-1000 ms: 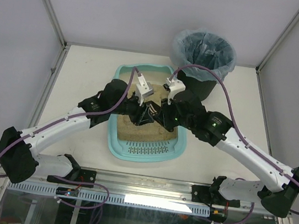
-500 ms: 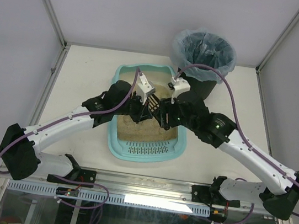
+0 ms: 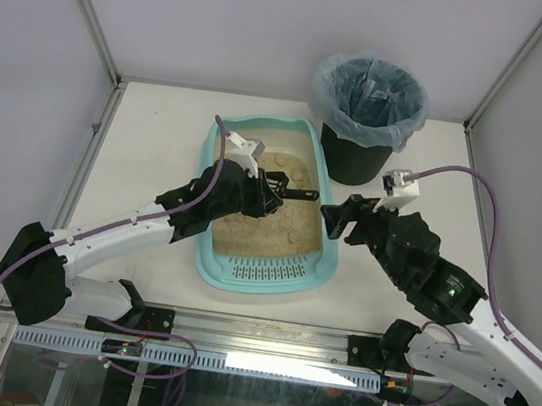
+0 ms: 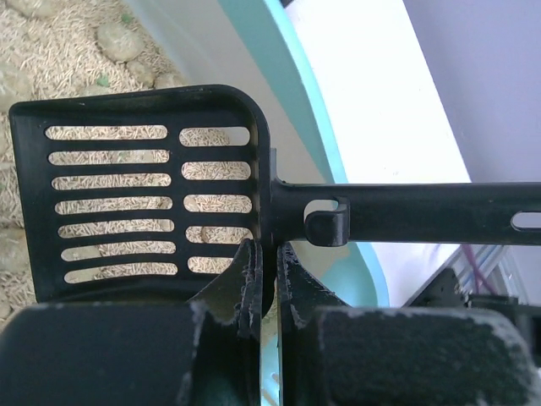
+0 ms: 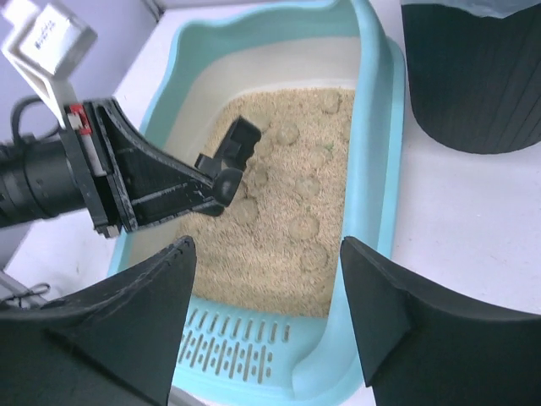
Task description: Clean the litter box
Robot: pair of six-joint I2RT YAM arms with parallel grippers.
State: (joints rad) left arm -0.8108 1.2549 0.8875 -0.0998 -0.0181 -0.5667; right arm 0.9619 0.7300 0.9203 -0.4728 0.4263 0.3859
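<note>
Item under inspection: the litter box point(image 3: 263, 276). It sits at the middle of the worktop point(image 3: 149, 135), lying lengthwise from the far edge towards the near edge. It is a light teal plastic tray, rounded-rectangular, with a raised, wavy rim. The end nearest my bases carries a slotted strip point(image 5: 237, 347). The rest holds beige granular litter point(image 5: 279, 169) with several rounded clumps point(image 5: 304, 228) lying on its surface, most of them towards the right side and far end.

My left pincer point(image 3: 268, 193) is over the middle of the box, clenched on the black slotted scoop point(image 4: 144, 203). In the left wrist view its fingers point(image 4: 250, 272) grip the scoop's edge where the head meets the handle. Litter shows through the slots, and the handle reaches across the box's right rim.

My right pincer point(image 5: 266, 254) is released, its fingers wide apart with nothing between them. It hangs above the worktop just off the box's right rim.

A black round bin point(image 3: 353, 159) with a bluish bag liner point(image 3: 369, 81) stands near the far right corner of the worktop, just beside the box's far right corner.
</note>
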